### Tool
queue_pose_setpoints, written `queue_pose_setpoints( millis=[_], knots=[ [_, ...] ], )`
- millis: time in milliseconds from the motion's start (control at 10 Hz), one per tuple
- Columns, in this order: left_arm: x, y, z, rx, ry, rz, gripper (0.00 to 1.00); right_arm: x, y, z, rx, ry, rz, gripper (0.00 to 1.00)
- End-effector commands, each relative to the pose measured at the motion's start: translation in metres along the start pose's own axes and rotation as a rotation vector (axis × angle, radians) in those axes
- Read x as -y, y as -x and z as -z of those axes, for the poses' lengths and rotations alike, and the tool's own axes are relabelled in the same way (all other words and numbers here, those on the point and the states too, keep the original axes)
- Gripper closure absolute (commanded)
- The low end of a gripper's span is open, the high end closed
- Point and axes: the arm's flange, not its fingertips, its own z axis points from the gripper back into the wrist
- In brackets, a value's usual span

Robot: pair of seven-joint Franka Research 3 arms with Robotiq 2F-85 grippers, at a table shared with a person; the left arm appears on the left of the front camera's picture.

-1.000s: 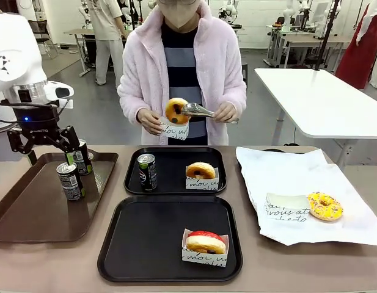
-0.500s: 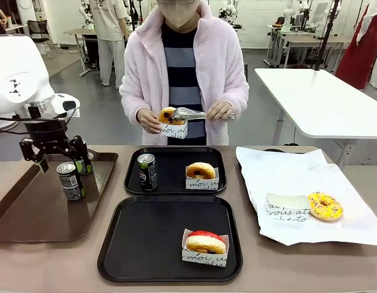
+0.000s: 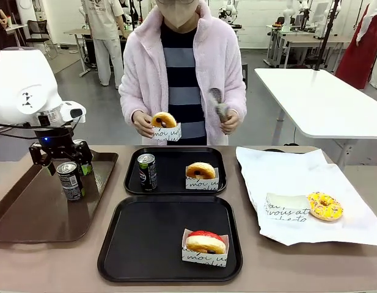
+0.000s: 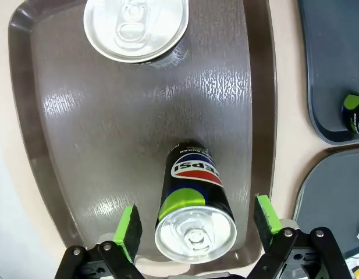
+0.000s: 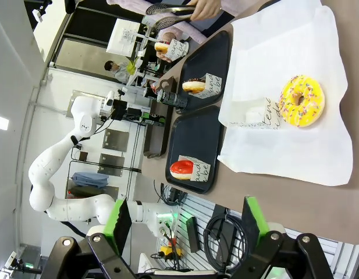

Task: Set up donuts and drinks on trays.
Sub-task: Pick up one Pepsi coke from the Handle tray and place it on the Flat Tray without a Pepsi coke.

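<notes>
On the brown tray stand two cans. My left gripper hangs open over the nearer can. In the left wrist view the green pads flank that can without touching it, and the other can stands beyond. The far black tray holds a can and a golden donut. A red donut sits on the near black tray. The person holds a donut in a paper holder and tongs. My right gripper is open and empty, high above the table.
At the right a white paper sheet carries a yellow sprinkled donut and an empty paper holder. The brown tray's raised rim lies close beside the black trays. The person stands at the far edge.
My left gripper has come down and slightly right over the nearer can. The person set the donut into the paper holder and swung the tongs away upright.
</notes>
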Motion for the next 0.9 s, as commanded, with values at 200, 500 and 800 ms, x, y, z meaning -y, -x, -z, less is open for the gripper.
queue_pose_setpoints(
  millis=[200, 500, 800],
  knots=[
    [0.0056, -0.0003, 0.0039, 0.081, -0.037, 0.018, 0.46, -0.0006, -0.003, 0.0007, 0.014, -0.028, -0.013, 0.0],
    [0.007, 0.0011, 0.0061, 0.049, -0.049, 0.022, 1.0, -0.0006, -0.003, 0.0007, 0.014, -0.028, -0.013, 0.0],
    [0.0059, 0.0028, 0.0042, 0.027, -0.074, 0.014, 0.94, -0.0006, -0.003, 0.0007, 0.014, -0.028, -0.013, 0.0]
  ],
)
